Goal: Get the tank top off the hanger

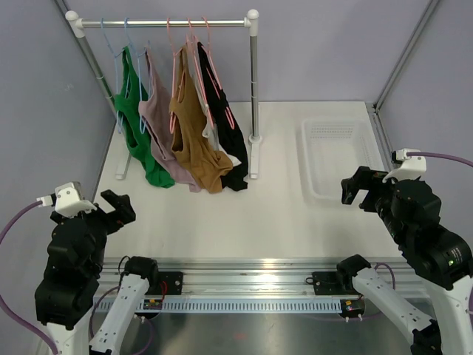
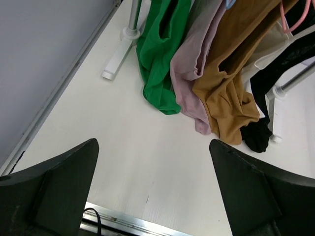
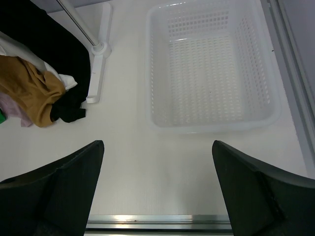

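Several tank tops hang on hangers from a rail at the back left: green, mauve, brown, white, and black. Their hems rest on the table. The left wrist view shows the green, mauve, brown and black ones. My left gripper is open and empty, raised at the near left, well short of the clothes. My right gripper is open and empty at the near right, beside the basket.
A white plastic basket stands at the right, empty; it also shows in the right wrist view. The rack's right post and foot stand mid-table. Grey walls close in the left, back and right sides.
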### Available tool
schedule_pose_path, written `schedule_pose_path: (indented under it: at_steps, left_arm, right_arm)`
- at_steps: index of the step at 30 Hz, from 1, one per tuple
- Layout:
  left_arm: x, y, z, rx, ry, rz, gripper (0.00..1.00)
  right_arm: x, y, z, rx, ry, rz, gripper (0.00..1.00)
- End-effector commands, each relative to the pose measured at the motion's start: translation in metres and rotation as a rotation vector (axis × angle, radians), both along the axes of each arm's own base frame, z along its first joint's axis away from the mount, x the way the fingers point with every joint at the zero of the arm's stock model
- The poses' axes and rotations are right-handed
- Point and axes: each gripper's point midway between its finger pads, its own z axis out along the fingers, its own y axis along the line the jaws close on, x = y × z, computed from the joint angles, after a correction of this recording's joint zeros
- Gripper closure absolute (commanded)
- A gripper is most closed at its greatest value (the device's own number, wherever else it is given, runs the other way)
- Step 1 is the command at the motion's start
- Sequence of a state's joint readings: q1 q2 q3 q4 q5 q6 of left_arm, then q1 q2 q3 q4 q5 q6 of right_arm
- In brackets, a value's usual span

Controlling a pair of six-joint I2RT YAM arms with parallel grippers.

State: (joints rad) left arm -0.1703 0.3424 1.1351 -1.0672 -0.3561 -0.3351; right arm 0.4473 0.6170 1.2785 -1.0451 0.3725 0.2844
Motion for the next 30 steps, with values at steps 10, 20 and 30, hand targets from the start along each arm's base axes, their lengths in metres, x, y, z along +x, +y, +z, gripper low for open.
schedule_pose_path:
  at_steps: [10,20,30]
  left_arm:
    - [0.055,-0.043,0.03,-0.14,0.0,-0.135,0.01]
    - [0.131,-0.13,0.098,-0.232,-0.022,-0.424,0.01]
    - [0.216,-0.192,0.143,0.007,-0.015,-0.272,0.08]
  right_arm:
    - [0.001,0.035,0.022,0.119,-0.062,0.154,0.01]
    - [0.007,0.053,0.0,0.152,-0.008,0.213,0.01]
    - [0.005,0.059,0.002,0.166,-0.015,0.245,0.01]
